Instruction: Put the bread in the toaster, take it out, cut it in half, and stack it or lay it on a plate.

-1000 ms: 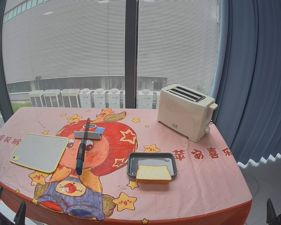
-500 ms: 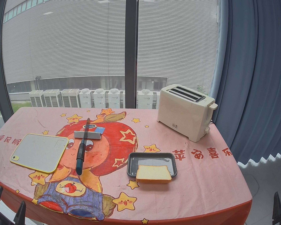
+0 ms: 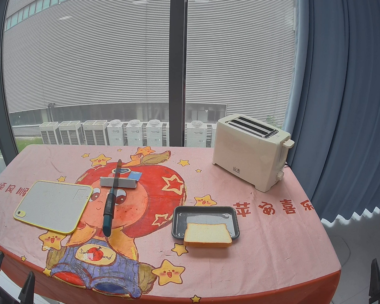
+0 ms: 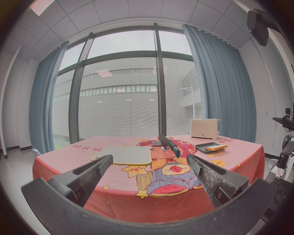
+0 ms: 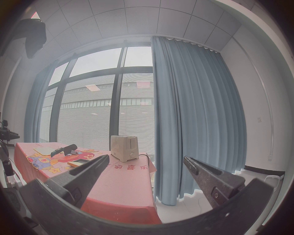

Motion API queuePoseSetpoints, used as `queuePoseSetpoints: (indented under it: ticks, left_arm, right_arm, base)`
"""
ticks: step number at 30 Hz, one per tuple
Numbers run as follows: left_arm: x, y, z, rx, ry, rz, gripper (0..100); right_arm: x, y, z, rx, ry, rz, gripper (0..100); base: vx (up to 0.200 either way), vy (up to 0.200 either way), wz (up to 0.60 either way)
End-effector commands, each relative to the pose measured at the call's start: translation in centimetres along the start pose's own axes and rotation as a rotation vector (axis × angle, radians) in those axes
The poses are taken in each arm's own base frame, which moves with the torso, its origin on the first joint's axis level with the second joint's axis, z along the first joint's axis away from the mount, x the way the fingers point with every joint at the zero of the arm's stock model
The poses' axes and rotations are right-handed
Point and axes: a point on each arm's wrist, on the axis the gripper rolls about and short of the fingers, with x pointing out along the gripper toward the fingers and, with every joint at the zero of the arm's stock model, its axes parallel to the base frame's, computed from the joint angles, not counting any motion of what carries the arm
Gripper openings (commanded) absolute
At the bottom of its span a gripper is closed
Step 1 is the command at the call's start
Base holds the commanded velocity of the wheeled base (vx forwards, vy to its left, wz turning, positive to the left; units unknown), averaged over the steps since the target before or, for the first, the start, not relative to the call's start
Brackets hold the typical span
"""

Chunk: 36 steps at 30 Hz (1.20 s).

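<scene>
A table under a pink cartoon cloth stands before a tall window, with a blue curtain hanging to its right. A cream toaster sits upright at the table's far right corner, both slots facing up with nothing in them.

The left gripper hangs off the table's near left edge, jaws spread wide and holding nothing. The right gripper hangs off the near right corner, beside the curtain, also wide open and holding nothing.

A grey cutting board with a yellow rim lies flat on the left side of the table. A dark rectangular plate lies right of centre, in front of the toaster and well apart from it.

A knife lies between board and plate, just beside the board, with its dark handle pointing toward the robot and its blade propped across a small grey block.

One slice of bread lies flat over the plate's near rim, partly on the plate.
</scene>
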Motion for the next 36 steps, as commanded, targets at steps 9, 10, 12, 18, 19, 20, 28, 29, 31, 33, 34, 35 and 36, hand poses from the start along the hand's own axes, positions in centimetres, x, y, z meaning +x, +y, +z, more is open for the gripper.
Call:
queuePoseSetpoints:
  ticks: [9,10,12,18,19,20,28,29,31,33,34,35,36]
  left_arm:
    - [0.08,0.0,-0.46,0.0,0.011,0.0,100]
    - [0.08,-0.01,-0.46,0.0,0.011,-0.001,100]
    - [0.08,-0.01,-0.46,0.0,0.011,-0.001,100]
    - [0.08,0.0,-0.46,0.0,0.011,0.0,100]
    - [0.08,-0.01,-0.46,0.0,0.011,-0.001,100]
    - [0.08,0.0,-0.46,0.0,0.011,0.0,100]
    - [0.08,-0.01,-0.46,0.0,0.011,-0.001,100]
    - [0.08,0.0,-0.46,0.0,0.011,0.0,100]
    - [0.08,-0.01,-0.46,0.0,0.011,-0.001,100]
    - [0.08,0.0,-0.46,0.0,0.011,0.0,100]
    - [0.08,-0.01,-0.46,0.0,0.011,-0.001,100]
    - [0.08,-0.01,-0.46,0.0,0.011,-0.001,100]
    - [0.08,0.0,-0.46,0.0,0.011,0.0,100]
  right_arm:
    - [-0.05,0.16,-0.54,0.297,0.016,0.074,100]
    - [-0.05,0.18,-0.57,0.34,0.023,0.084,100]
    - [-0.06,0.24,-0.59,0.441,0.035,0.106,100]
    - [-0.09,0.43,-0.65,0.701,0.086,0.183,100]
    - [-0.09,0.44,-0.65,0.707,0.088,0.185,100]
    - [-0.09,0.46,-0.65,0.784,0.1,0.194,100]
    - [-0.12,0.53,-1.04,1.14,0.188,0.183,100]
    - [-0.12,0.53,-1.04,1.172,0.192,0.18,100]
    - [-0.12,0.53,-1.04,1.253,0.201,0.175,100]
    - [-0.14,0.59,-1.06,1.35,0.231,0.188,100]
    - [-0.15,0.63,-1.06,1.384,0.25,0.201,100]
    - [-0.17,0.68,-1.06,1.425,0.272,0.215,100]
    - [-0.18,0.71,-1.07,1.464,0.291,0.223,100]
  base:
    - [0.0,0.0,0.0]
    - [0.0,0.0,0.0]
    - [0.0,0.0,0.0]
    - [0.0,0.0,0.0]
    - [0.0,0.0,0.0]
    - [0.0,0.0,0.0]
    - [0.0,0.0,0.0]
    - [0.0,0.0,0.0]
    - [0.0,0.0,0.0]
    - [0.0,0.0,0.0]
    - [0.0,0.0,0.0]
    - [0.0,0.0,0.0]
    - [0.0,0.0,0.0]
